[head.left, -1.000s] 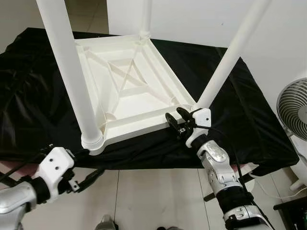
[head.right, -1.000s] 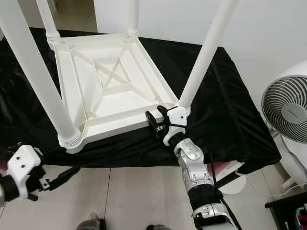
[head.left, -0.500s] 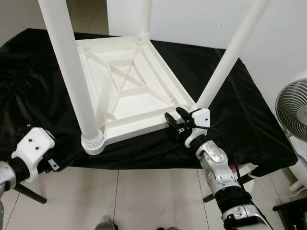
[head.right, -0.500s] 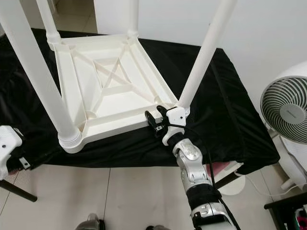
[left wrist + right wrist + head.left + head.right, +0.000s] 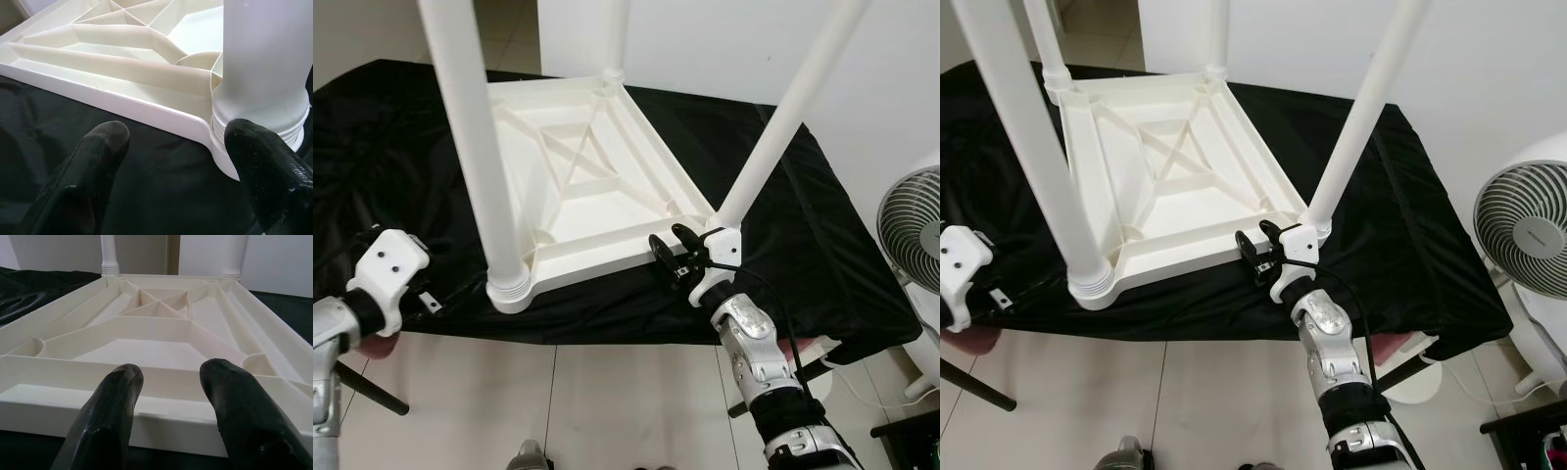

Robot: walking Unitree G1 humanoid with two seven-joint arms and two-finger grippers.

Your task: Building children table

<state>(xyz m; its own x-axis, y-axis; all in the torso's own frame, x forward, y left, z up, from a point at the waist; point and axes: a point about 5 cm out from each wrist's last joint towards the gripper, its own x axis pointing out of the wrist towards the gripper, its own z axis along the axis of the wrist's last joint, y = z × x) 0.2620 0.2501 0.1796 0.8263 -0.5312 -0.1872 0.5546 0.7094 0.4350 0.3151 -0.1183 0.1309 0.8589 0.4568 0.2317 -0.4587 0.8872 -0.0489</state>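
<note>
The right tool hovers with fingers spread at the near rim of the upturned white children table, beside one leg. The left tool, also spread, sits near another leg. The table lies on a black-draped counter.

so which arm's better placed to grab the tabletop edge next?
Right, probably. The right gripper sits open at the upside-down tabletop's near rim, fingers facing it. The left gripper is open beside the near-left leg, off the corner.
</note>
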